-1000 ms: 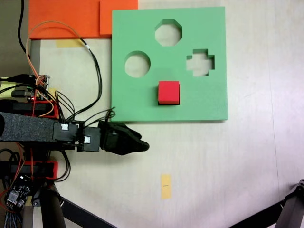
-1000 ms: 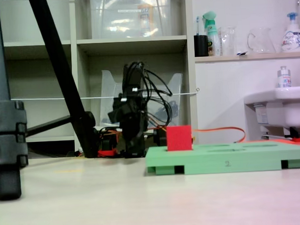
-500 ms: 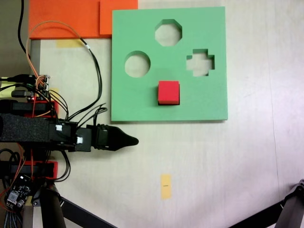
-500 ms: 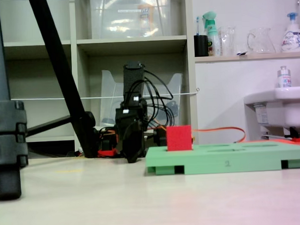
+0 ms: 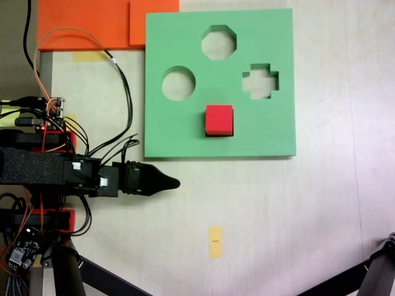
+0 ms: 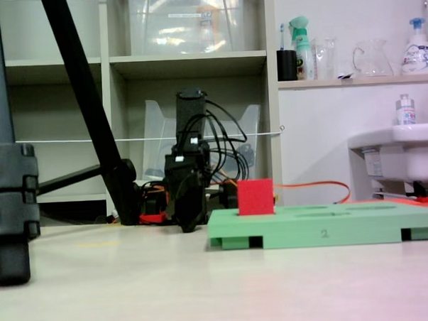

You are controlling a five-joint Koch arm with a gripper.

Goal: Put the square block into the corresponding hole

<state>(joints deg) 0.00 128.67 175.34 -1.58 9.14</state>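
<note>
One red block sat in square hole of green board, near bottom edge; gripper off-board, empty, finger gap unreadable.

Since a second ago the gripper turned from a splayed, angled pose to a straight single point; it drew back left, away from the green board; motionless since half a second ago.

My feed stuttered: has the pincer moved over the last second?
Yes. In the fixed view from above, the pincer has drawn back leftward, its tip now farther from the yellow tape strip, and turned to a narrower pointed profile.
</note>
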